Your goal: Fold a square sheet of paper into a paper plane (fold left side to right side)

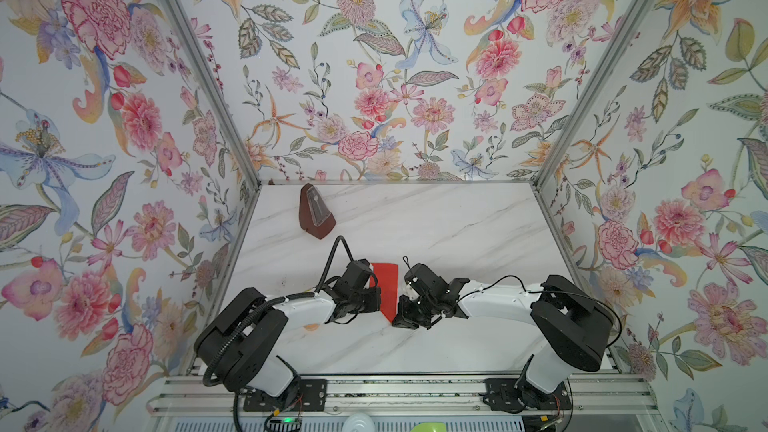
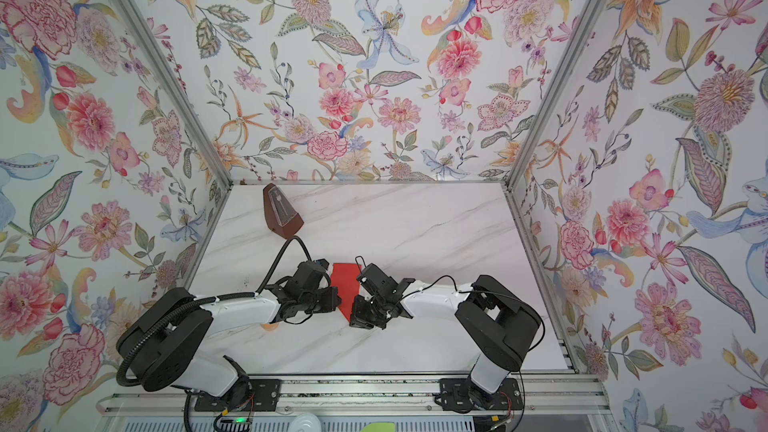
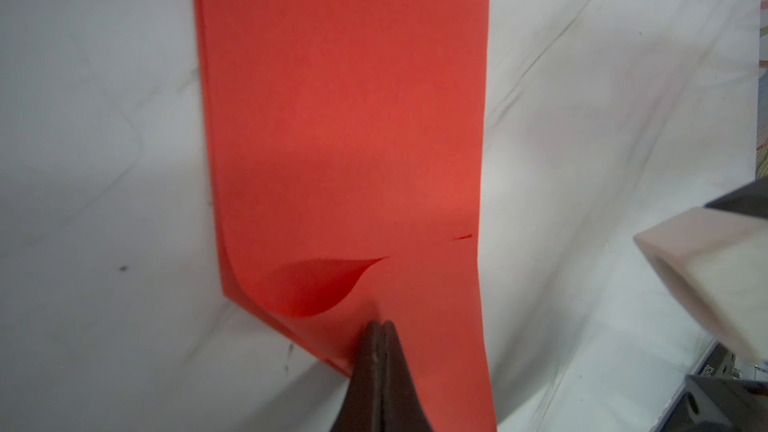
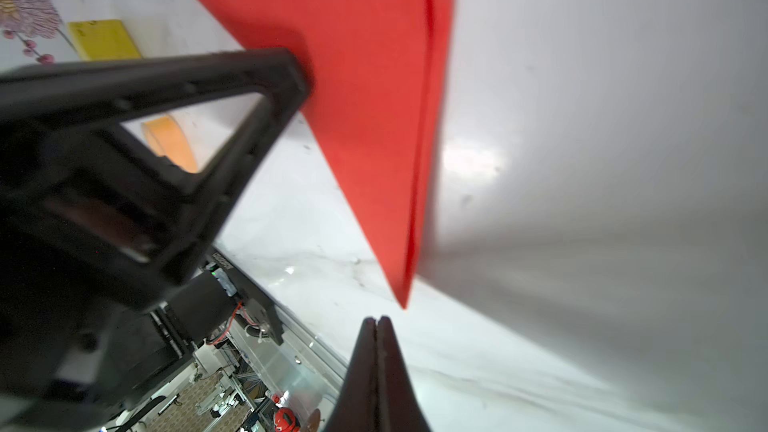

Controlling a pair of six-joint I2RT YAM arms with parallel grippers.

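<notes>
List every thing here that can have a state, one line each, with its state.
red paper, folded into a narrow pointed shape, lying flat, one layer curling up.
left tool, shut, tips down on the paper, apparently pressing it.
right tool, shut, empty, just off the paper's pointed end.
metronome, at the back left, untouched.
yellow block, lying flat, untouched.
</notes>
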